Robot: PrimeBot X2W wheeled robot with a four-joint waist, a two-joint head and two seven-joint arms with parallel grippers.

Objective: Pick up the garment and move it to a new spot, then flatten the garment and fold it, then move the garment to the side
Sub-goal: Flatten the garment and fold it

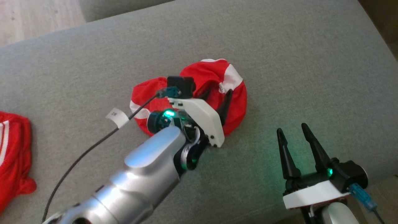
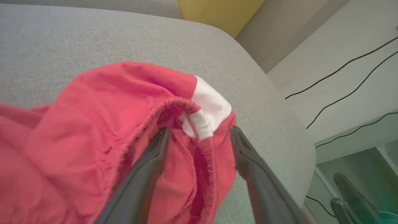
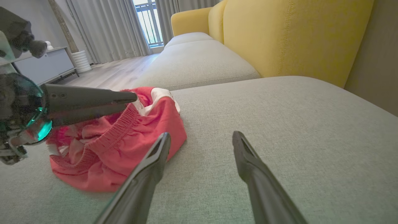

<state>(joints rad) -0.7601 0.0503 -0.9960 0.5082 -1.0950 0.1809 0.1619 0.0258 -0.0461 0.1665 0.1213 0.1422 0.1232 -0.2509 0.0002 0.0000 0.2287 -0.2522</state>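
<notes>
The task is at its very start — none of it looks done. The garment [image 1: 208, 74], red shorts with white panels, lies in a crumpled heap on the sofa [image 1: 279, 62], directly under the left claw [image 1: 220, 91]. That claw is spread wide and has hold of nothing. Its two fingers stand astride the bunched waistband [image 2: 174, 104], one tip down among the red folds inside the band, the other at the outer edge of the cloth. The white panel [image 2: 211, 99] sits just beyond the tips. Whether the tips touch the cloth or only hang close above it, I cannot tell.

The right claw [image 1: 292, 128] is also wide open and empty, hovering over bare cushion. The garment is ahead of it and to its left, with the nearest fold close to that claw's left fingertip but apart from it. A second red cloth [image 1: 14, 149] lies well off to the left of the left claw and seems no part of this step.

By my reading, the step in hand is the first pick — the left jaws need only close on the waistband. All the rest remains: lifting and carrying to a new spot, spreading flat, folding, and moving aside. The heap is tightly bunched, so flattening will likely need both claws.
</notes>
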